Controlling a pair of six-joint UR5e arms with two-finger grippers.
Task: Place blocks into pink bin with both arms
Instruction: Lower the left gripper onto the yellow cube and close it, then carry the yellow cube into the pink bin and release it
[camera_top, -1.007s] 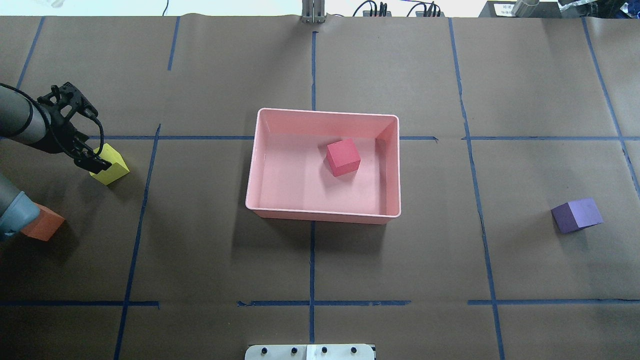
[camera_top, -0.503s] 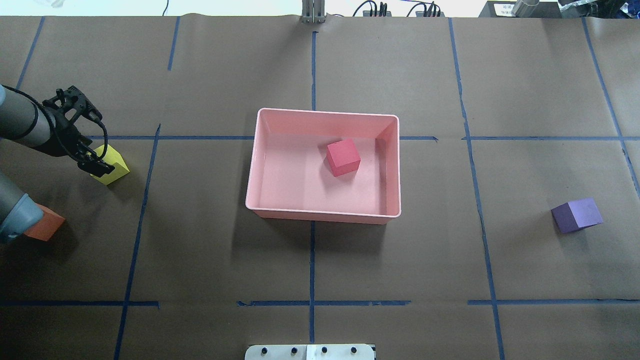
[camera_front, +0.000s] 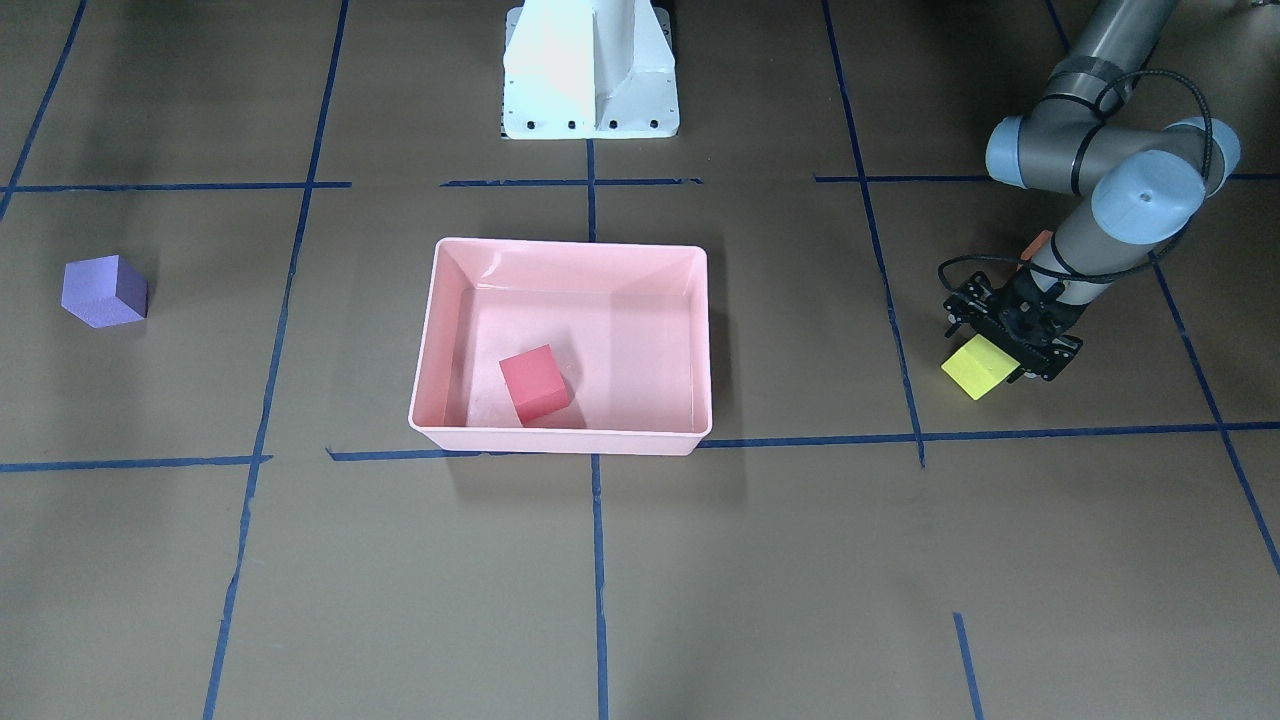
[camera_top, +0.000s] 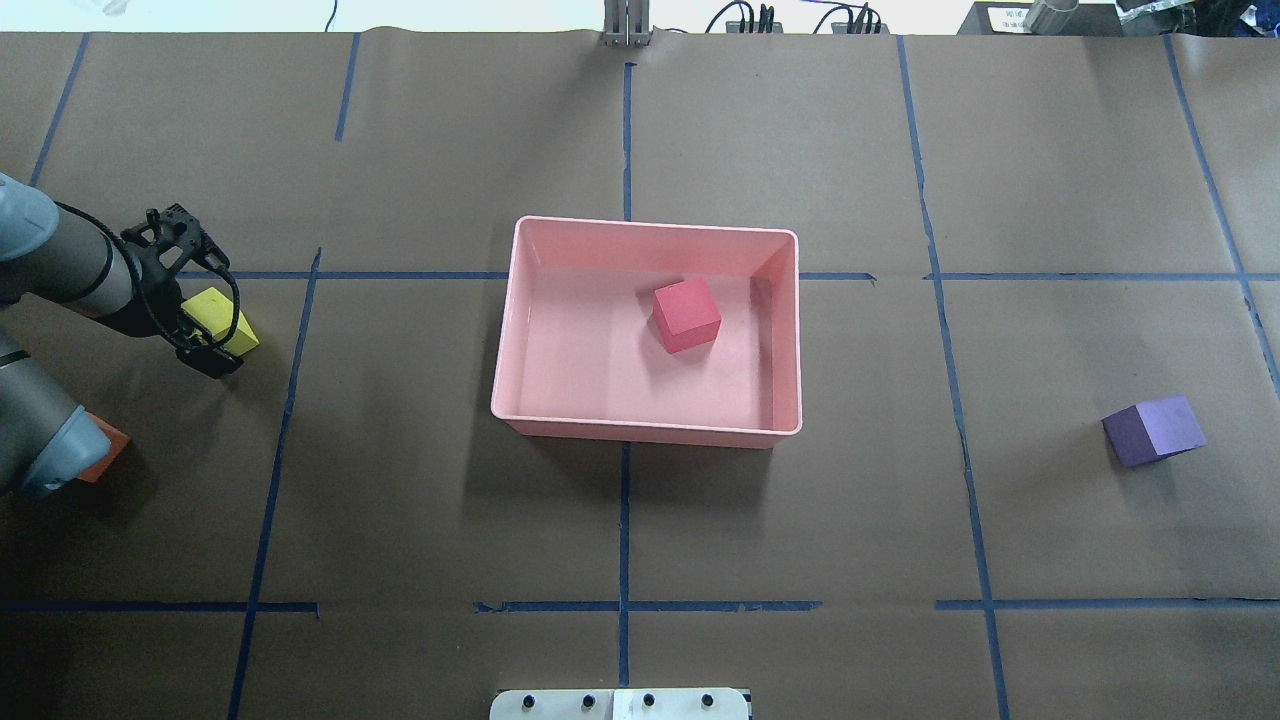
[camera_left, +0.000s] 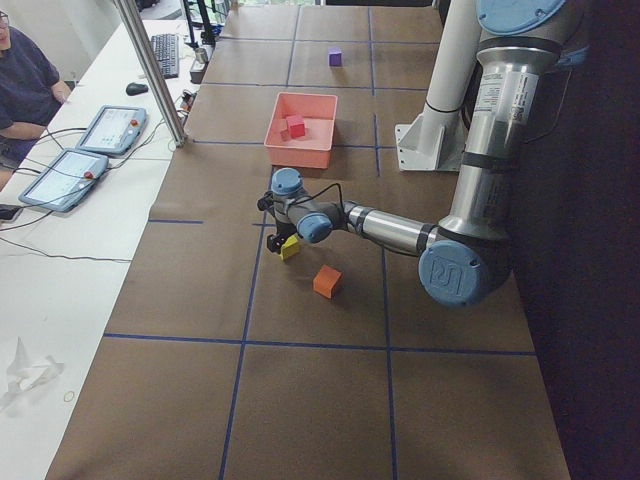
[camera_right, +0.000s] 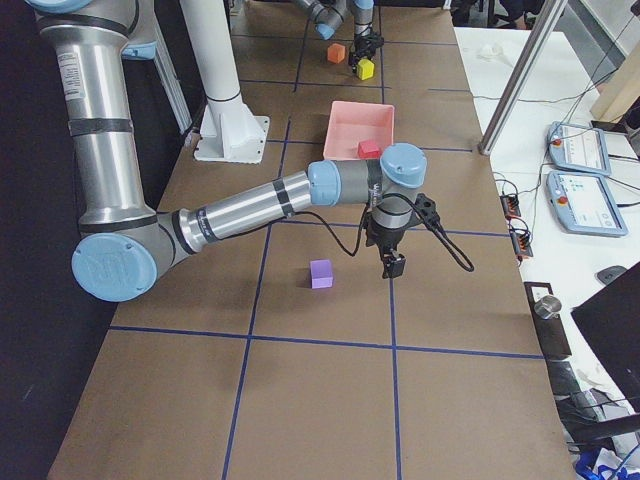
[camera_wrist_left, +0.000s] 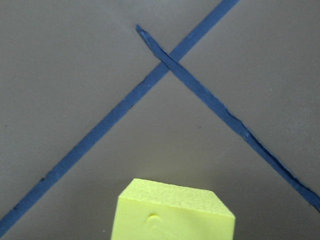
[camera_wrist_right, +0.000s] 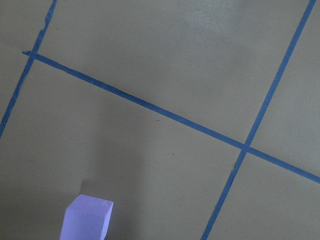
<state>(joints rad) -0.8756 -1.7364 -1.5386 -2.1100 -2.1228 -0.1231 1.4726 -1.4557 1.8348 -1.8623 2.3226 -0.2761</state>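
Observation:
My left gripper (camera_top: 208, 326) is open around the yellow block (camera_top: 214, 310), which rests on the table at the far left; the left wrist view shows this yellow block (camera_wrist_left: 170, 212) low in the middle over crossed tape lines. The orange block (camera_top: 106, 446) lies behind the left arm, partly hidden. The red block (camera_top: 686, 315) rests inside the pink bin (camera_top: 650, 432) at the table's middle. The purple block (camera_top: 1155, 429) sits alone at the far right. My right gripper (camera_right: 393, 265) hangs beside the purple block (camera_right: 320, 273); it is open.
Blue tape lines divide the brown paper-covered table. The white pedestal base (camera_front: 590, 70) stands at the robot's side. A metal post (camera_left: 150, 70), tablets and a seated person are beyond the far edge.
The left gripper has moved down and shifted slightly right. The yellow block now sits between its fingers, in the same place in the view as before.

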